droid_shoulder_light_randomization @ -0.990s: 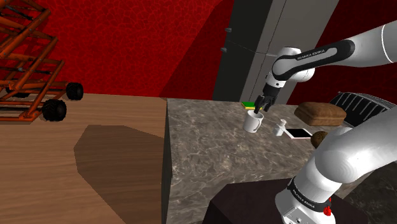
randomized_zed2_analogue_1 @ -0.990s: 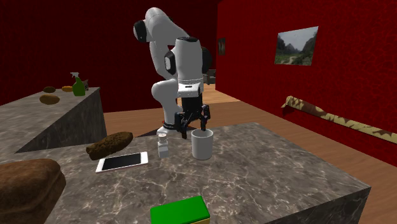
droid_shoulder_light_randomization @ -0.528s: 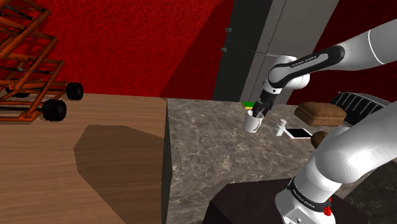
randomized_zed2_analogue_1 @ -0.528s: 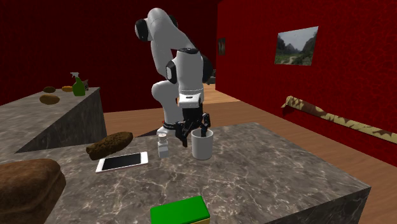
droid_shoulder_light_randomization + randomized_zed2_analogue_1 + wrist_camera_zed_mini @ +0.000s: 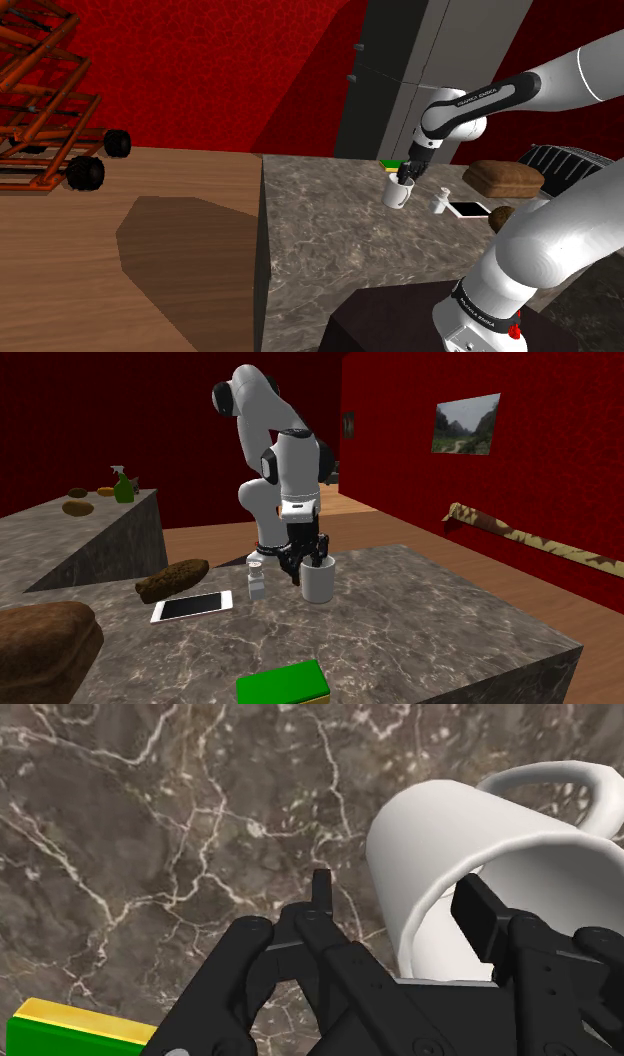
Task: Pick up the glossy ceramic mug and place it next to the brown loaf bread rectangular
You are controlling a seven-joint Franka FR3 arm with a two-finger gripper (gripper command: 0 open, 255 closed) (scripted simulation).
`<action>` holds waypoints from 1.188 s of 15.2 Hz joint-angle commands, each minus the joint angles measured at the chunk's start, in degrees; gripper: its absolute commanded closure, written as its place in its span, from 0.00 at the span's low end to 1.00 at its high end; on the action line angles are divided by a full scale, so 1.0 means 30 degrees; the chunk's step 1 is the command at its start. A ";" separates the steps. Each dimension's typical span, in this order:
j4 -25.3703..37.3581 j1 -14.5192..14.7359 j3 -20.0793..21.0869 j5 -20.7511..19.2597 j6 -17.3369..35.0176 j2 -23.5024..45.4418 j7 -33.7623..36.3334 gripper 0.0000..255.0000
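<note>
A white glossy mug (image 5: 399,193) (image 5: 318,582) (image 5: 450,834) stands upright on the marble counter (image 5: 330,250). My black gripper (image 5: 404,178) (image 5: 305,560) (image 5: 400,899) is down at its rim, open. One finger (image 5: 488,916) is inside the cup and the other finger (image 5: 320,894) is outside, a small gap from the wall. The mug's handle points away from the outer finger. The brown rectangular loaf (image 5: 510,178) (image 5: 45,637) lies further along the counter, beyond a phone.
Between mug and loaf are a small shaker (image 5: 441,202) (image 5: 256,580), a white phone (image 5: 470,208) (image 5: 192,606) and a darker bread piece (image 5: 172,580). A green and yellow sponge (image 5: 284,683) (image 5: 80,1029) lies near the mug. The counter edge (image 5: 262,250) drops to wooden floor.
The gripper came down from just above the mug onto its rim, and its fingers have drawn closer together across the wall. The mug has not moved.
</note>
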 commanded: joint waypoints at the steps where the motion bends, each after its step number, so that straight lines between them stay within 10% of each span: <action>1: 0.0000 0.0000 0.0000 0.0000 0.0000 0.0000 0.0000 1.00; 18: 0.1249 -0.0252 0.0702 -0.0233 -0.2802 -0.1608 0.0451 1.00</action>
